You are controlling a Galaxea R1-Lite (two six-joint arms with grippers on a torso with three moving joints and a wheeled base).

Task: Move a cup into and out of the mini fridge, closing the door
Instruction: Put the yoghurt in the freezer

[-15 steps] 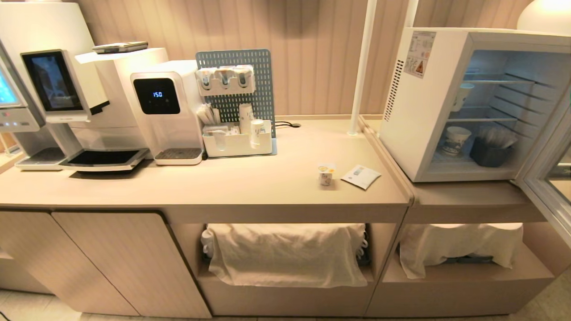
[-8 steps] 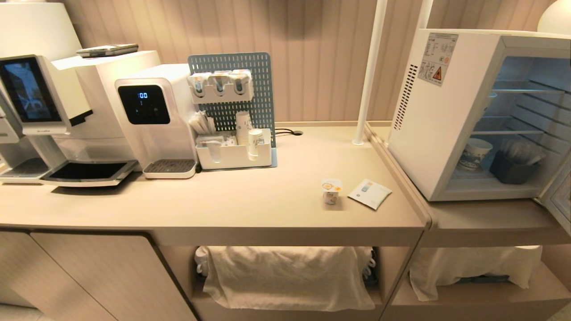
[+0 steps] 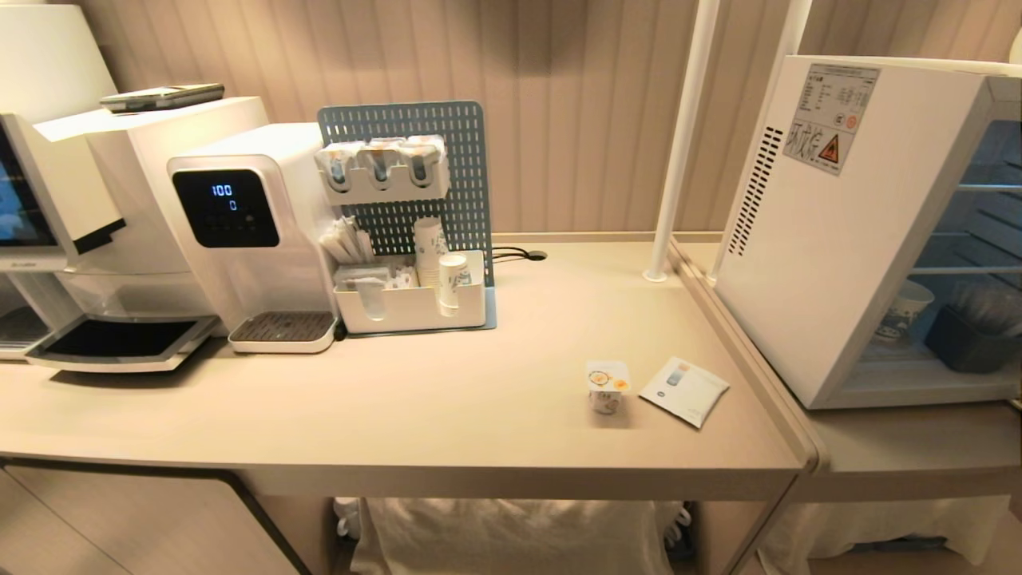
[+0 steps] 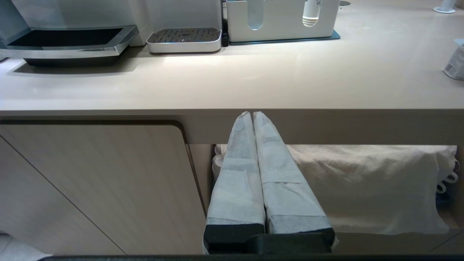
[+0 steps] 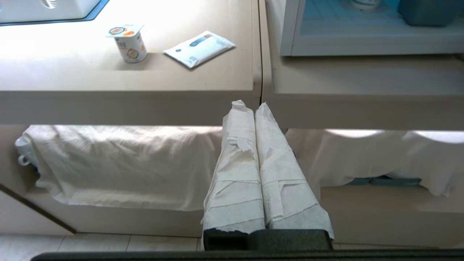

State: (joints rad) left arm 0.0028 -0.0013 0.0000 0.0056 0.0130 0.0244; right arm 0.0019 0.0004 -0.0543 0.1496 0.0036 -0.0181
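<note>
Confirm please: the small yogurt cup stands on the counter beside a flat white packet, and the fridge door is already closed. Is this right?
Not quite. The cup does stand on the counter beside the flat white packet, but the door is not closed: the head view looks straight into the mini fridge, at its shelves and the things on them.
</note>
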